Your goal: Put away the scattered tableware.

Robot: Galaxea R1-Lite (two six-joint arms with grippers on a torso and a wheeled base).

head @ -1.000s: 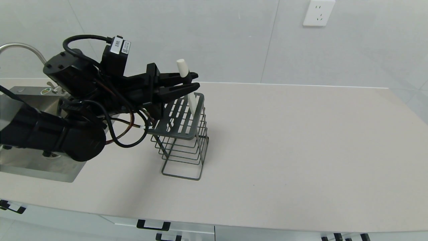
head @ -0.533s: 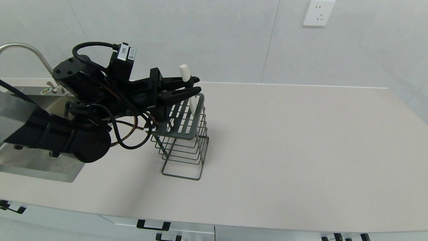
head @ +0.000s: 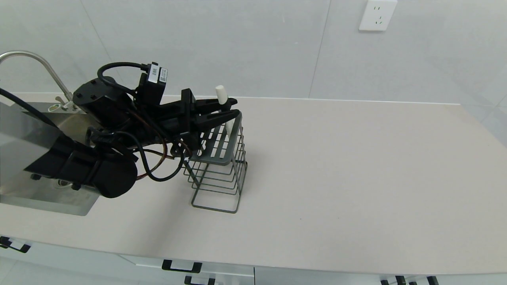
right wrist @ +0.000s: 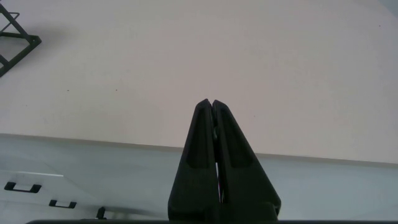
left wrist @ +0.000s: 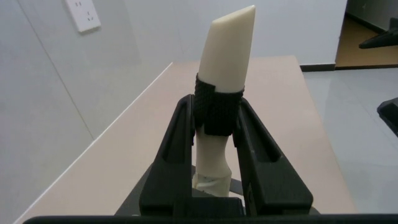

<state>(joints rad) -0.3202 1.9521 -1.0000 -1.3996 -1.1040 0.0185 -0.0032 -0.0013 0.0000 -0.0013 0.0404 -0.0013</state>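
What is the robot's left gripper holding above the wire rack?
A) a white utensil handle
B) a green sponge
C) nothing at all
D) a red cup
A: the left gripper is shut on a white utensil handle, held upright at the slotted top of the wire rack.

The wire rack stands on the countertop, just right of the sink; the faucet rises behind the sink. The left gripper, above the rack, holds a utensil handle upright, its lower end in the rack's far right side. A wall socket sits behind, far right.
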